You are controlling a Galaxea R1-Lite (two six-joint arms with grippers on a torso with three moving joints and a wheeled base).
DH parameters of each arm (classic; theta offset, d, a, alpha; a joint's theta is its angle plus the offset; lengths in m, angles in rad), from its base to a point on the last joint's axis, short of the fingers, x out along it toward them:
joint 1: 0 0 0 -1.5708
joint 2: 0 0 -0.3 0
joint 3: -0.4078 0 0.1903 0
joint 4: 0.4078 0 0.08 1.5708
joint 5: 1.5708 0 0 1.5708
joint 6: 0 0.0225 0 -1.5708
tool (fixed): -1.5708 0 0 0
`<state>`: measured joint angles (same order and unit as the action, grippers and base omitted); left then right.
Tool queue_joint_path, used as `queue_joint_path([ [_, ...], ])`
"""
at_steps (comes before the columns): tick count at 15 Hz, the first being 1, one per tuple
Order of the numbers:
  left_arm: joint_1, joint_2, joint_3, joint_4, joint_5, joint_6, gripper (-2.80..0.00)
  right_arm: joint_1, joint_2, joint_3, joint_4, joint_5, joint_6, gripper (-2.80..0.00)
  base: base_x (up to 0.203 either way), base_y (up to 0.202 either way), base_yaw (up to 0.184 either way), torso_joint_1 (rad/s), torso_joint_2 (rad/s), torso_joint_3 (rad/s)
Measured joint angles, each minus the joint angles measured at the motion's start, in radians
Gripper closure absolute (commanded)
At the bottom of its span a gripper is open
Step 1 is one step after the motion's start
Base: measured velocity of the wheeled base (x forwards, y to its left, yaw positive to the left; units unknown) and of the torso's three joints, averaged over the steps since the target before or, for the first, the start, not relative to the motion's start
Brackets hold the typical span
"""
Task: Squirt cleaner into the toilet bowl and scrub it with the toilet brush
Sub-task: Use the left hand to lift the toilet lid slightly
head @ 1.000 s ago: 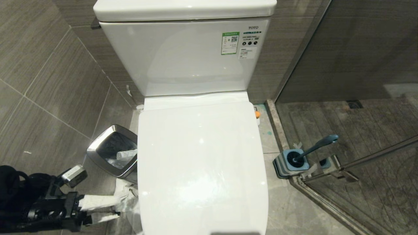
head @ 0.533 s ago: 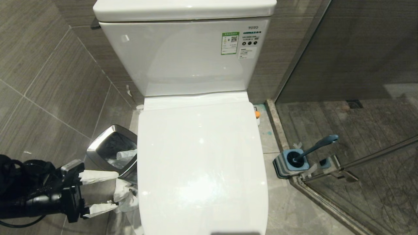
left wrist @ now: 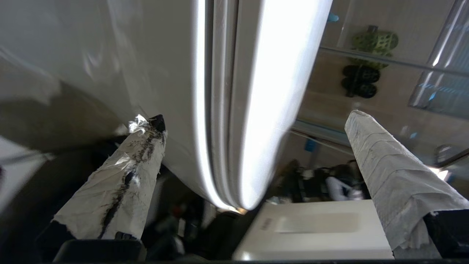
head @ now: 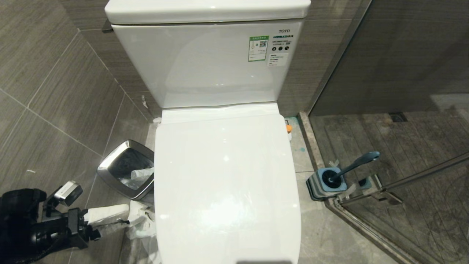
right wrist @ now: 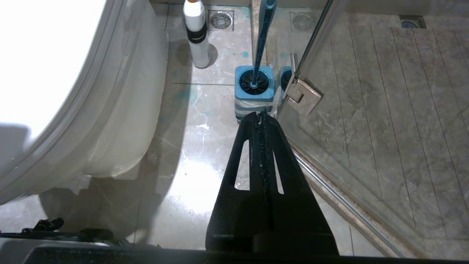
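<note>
Head, left-wrist and right-wrist views of a toilet stall. The toilet lid (head: 225, 183) is down, covering the toilet bowl, which is hidden beneath it; the tank (head: 205, 62) stands behind against the tiled wall. The left tool (head: 110, 220) sits low at the robot's left of the toilet, beside the front of the lid, with its paper-wrapped fingers (left wrist: 121, 183) spread wide and holding nothing; in the left wrist view the rims of lid and seat (left wrist: 220, 110) pass between the two fingers, and contact cannot be told. A silver-rimmed waste bin (head: 126, 170) stands on the floor just behind this tool, against the toilet's side. The right tool (right wrist: 262, 121) is out of the head view; its own view shows its black fingers pressed together, empty, above the floor and pointing toward the holder (right wrist: 254, 91). The toilet brush (head: 353, 165) stands in that square blue-grey holder at the robot's right of the toilet, beside the glass shower door (head: 403, 183). The cleaner (right wrist: 196, 33) stands upright on the floor between toilet and holder, near the back wall
</note>
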<state>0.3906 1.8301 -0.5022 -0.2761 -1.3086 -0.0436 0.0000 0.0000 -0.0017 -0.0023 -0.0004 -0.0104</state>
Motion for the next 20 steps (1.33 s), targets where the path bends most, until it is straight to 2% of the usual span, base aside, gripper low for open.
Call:
queue_joint_path([
  [1,-0.001,0.01,0.016,-0.067,-0.003,-0.002,-2.8,0.0,0.0,0.0,0.0,0.0,0.0,0.0,0.0,0.0,0.0,0.0,0.0,0.0],
  [3,-0.008,0.025,0.016,-0.1,0.01,-0.006,-2.8,0.0,0.0,0.0,0.0,0.0,0.001,0.0,0.0,0.0,0.0,0.0,0.0,0.0],
  [8,-0.021,0.03,0.018,-0.102,0.015,-0.047,-2.8,0.0,0.0,0.0,0.0,0.0,0.0,0.0,0.0,0.0,0.0,0.0,0.0,0.0],
  [20,-0.009,0.022,0.022,-0.099,0.016,-0.057,-2.8,0.0,0.0,0.0,0.0,0.0,0.001,0.0,0.0,0.0,0.0,0.001,0.0,-0.04],
])
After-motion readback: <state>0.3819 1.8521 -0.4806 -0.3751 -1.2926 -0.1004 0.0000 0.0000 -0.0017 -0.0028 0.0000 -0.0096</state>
